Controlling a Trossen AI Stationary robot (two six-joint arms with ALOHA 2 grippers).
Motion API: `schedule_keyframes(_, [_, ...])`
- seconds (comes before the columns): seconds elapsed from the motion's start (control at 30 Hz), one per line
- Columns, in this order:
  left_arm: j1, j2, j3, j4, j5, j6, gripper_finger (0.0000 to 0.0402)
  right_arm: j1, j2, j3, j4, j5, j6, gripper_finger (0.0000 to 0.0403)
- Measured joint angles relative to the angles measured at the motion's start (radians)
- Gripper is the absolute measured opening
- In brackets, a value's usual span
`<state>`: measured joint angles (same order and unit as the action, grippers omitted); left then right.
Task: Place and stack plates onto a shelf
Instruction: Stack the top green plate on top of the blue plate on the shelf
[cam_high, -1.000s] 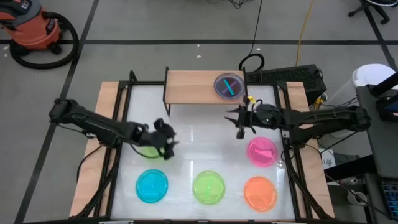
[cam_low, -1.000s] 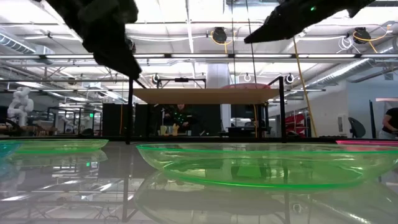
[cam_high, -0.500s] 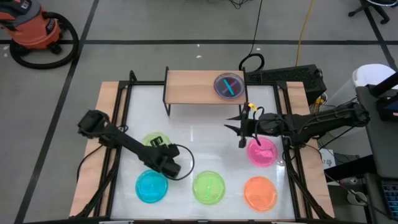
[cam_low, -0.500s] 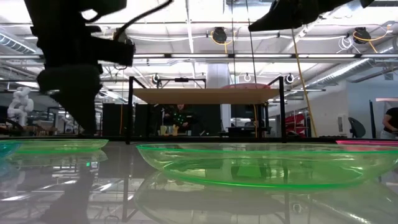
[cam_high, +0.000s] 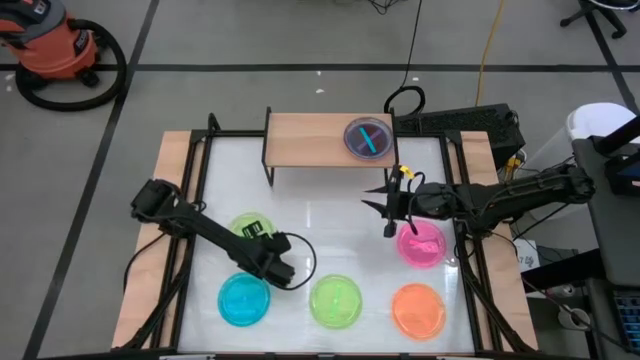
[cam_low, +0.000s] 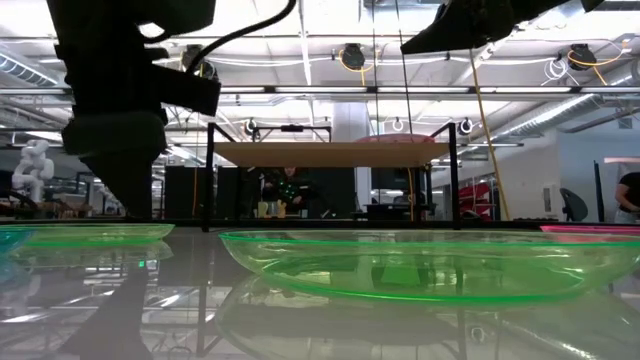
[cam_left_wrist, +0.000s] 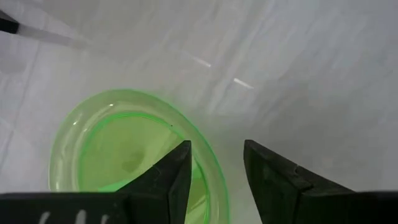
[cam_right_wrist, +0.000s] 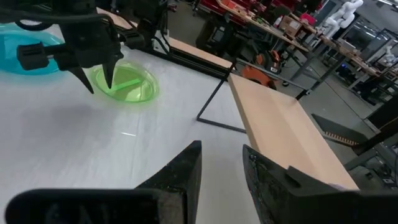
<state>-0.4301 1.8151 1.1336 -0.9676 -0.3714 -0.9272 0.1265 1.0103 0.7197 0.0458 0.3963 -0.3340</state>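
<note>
Left gripper, jaws parted, apparently straddles the green plate's rim; right gripper hovers open.

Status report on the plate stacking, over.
Left tool open, straddling green plate rim. Right tool open, empty, beside pink plate. Stacked plates on shelf. Nothing blocking.

Glossy translucent plastic plates (bright colours), pale matt wood shelf, thin black metal legs, glossy white tabletop
</note>
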Motion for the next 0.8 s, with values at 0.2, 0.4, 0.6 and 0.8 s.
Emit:
schedule_keyframes(0.2, [0.001, 0.05, 0.0, 0.0, 0.012, 0.002, 0.0152, 0.0, 0.0, 0.0, -0.015, 0.0, 0.001, 0.0102])
schedule_keyframes(0.4, [0.018, 0.069, 0.002, -0.018, 0.02, -0.011, 0.0152, 0.0, 0.0, 0.0, -0.014, 0.0, 0.008, 0.0102])
schedule_keyframes(0.6, [0.023, 0.07, 0.002, -0.027, 0.016, 0.008, 0.0152, 0.0, 0.0, 0.0, -0.018, 0.0, 0.008, 0.0102])
schedule_keyframes(0.8, [0.031, 0.072, -0.002, -0.036, 0.005, 0.006, 0.0105, 0.0, 0.0, 0.0, -0.021, 0.0, 0.008, 0.0102])
